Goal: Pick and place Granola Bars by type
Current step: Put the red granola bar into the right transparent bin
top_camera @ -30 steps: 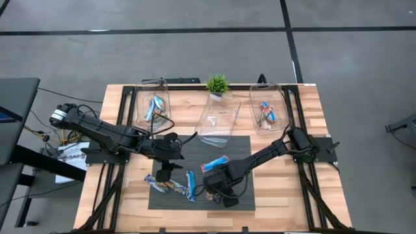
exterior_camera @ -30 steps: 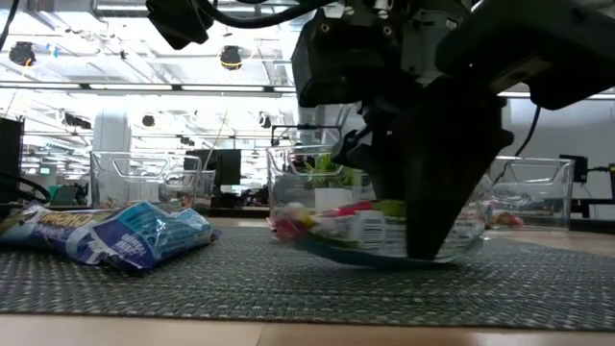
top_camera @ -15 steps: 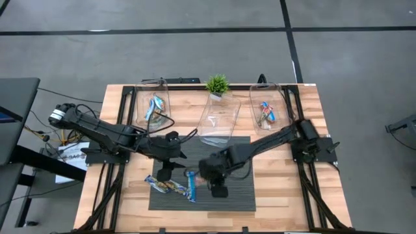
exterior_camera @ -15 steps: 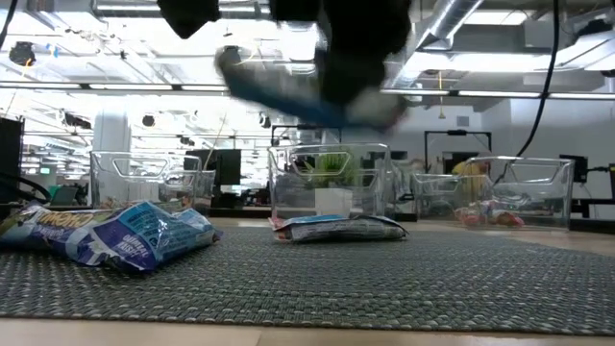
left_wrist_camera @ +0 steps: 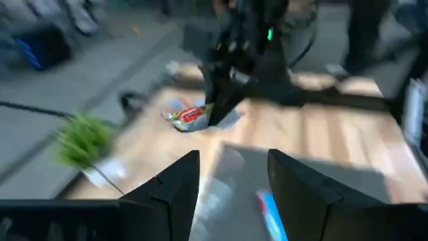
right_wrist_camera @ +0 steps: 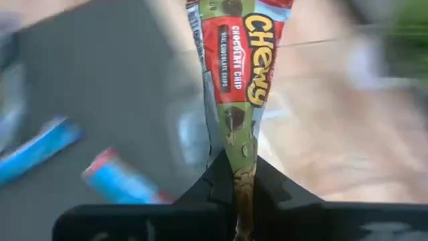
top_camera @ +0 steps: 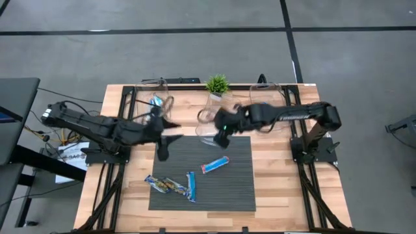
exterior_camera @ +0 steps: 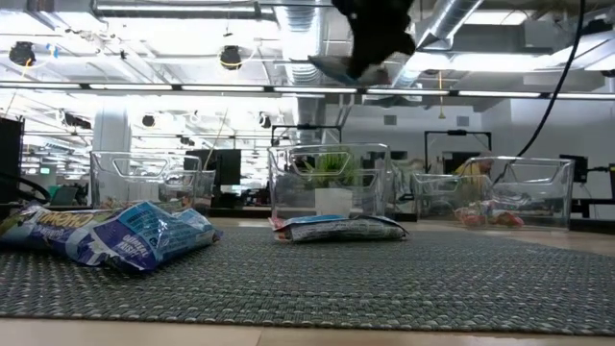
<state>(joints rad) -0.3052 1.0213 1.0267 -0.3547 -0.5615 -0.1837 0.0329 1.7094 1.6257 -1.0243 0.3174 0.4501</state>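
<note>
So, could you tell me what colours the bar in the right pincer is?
Green wrapper with a red panel and yellow lettering; clearest in the right wrist view.

**Left wrist view: own fingers apart, other arm holding a bar over the worktop**

The left gripper (left_wrist_camera: 231, 184) shows two dark fingers (left_wrist_camera: 172, 187) standing apart with nothing between them. Farther off, the right gripper (left_wrist_camera: 217, 115) comes down from a dark arm and is closed on a granola bar (left_wrist_camera: 188, 115) with a red, multicoloured wrapper, held above the wooden worktop (left_wrist_camera: 321, 144). A dark mat (left_wrist_camera: 234, 181) lies on the worktop beyond the fingers, and a blue-wrapped bar (left_wrist_camera: 269, 213) lies on it, partly hidden by one finger. A small green plant (left_wrist_camera: 83, 139) stands at the worktop's edge. The picture is blurred; finer detail cannot be told.
</note>
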